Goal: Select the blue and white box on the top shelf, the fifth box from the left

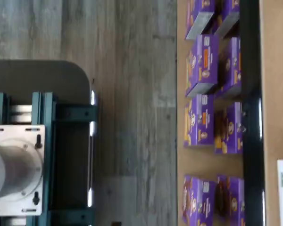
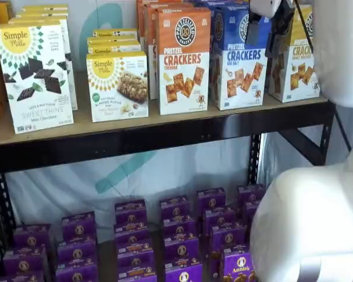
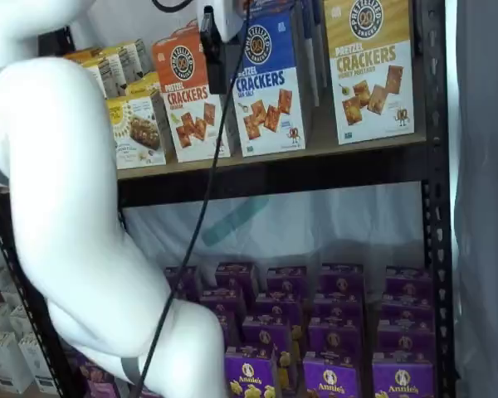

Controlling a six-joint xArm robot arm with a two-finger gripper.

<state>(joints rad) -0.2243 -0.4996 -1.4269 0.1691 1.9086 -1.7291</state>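
The blue and white box (image 2: 238, 64) stands upright on the top shelf (image 2: 135, 136) between an orange box and a yellow-topped box; it also shows in a shelf view (image 3: 270, 91). My gripper (image 2: 266, 32) hangs in front of the box's upper right part, its two black fingers apart with the box showing in the gap, holding nothing. In a shelf view the gripper (image 3: 216, 51) sits at the box's upper left edge, with its fingers seen side-on. The wrist view shows purple boxes on the shelf board (image 1: 273, 94), its black beam (image 1: 251, 94), the floor and a teal-bracketed mount.
Orange cheddar box (image 2: 183, 59) to the left, yellow-topped box (image 2: 300, 59) to the right. Simple Mills boxes (image 2: 35, 76) stand further left. Small purple boxes (image 2: 165, 235) fill the lower level. The white arm (image 3: 83, 207) and its cable (image 3: 207, 191) cross the front. A teal-bracketed mount (image 1: 42, 155) shows in the wrist view.
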